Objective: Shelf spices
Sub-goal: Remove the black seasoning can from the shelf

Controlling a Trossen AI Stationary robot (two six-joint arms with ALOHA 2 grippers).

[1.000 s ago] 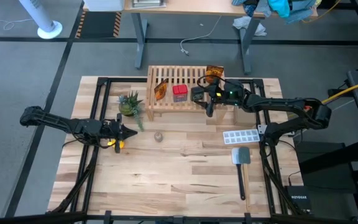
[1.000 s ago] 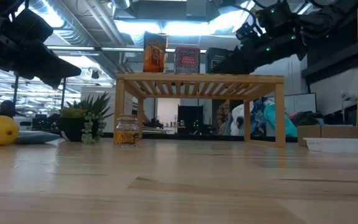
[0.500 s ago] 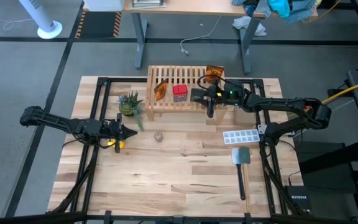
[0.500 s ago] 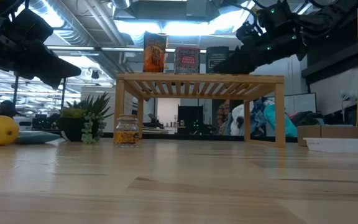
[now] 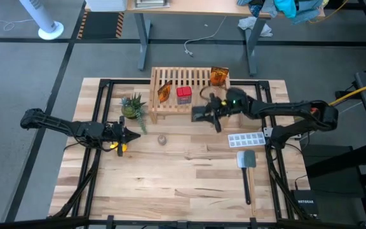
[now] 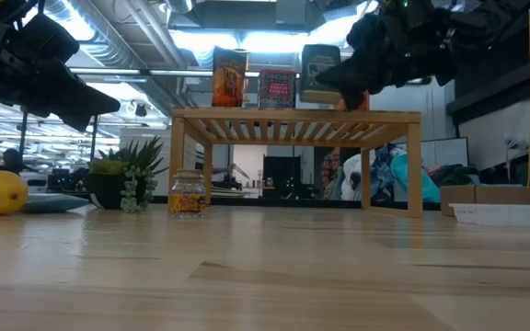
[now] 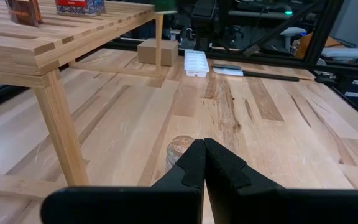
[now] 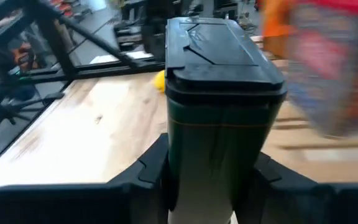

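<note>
The light-wood shelf (image 5: pixel 182 105) stands at the table's far middle. On its slats stand an orange packet (image 5: pixel 164 91) and a red tin (image 5: pixel 183 95). A second orange packet (image 5: pixel 219 76) is at its far right corner. My right gripper (image 5: pixel 204 114) is shut on the dark grey box (image 5: pixel 197 114), just off the shelf's near edge. In the low view the box (image 6: pixel 320 74) hangs a little above the shelf top. The tiny clear jar (image 5: pixel 162 138) stands on the table. My left gripper (image 5: pixel 131 135) waits shut at the left, pointing at the jar (image 7: pixel 178 150). My right gripper pinches the dark grey box between its two fingers (image 8: pixel 149 169), one on each opposite side of the body (image 8: pixel 174 158), below the black lid. The fingers come nearly level from the table's right. The box is lifted clear of shelf and table, roughly upright.
A green potted plant (image 5: pixel 134 106) stands left of the shelf and a yellow round toy (image 5: pixel 119 147) lies under my left arm. A white ice-cube tray (image 5: pixel 247 139) and a spatula (image 5: pixel 247 166) lie at the right. Bare tabletop fills the near half.
My right gripper has swung toward the table's near edge and turned at the wrist. It has taken the dark grey box with it. The box stood on the shelf top before. Now it is lifted clear and hangs past the shelf's near edge.
</note>
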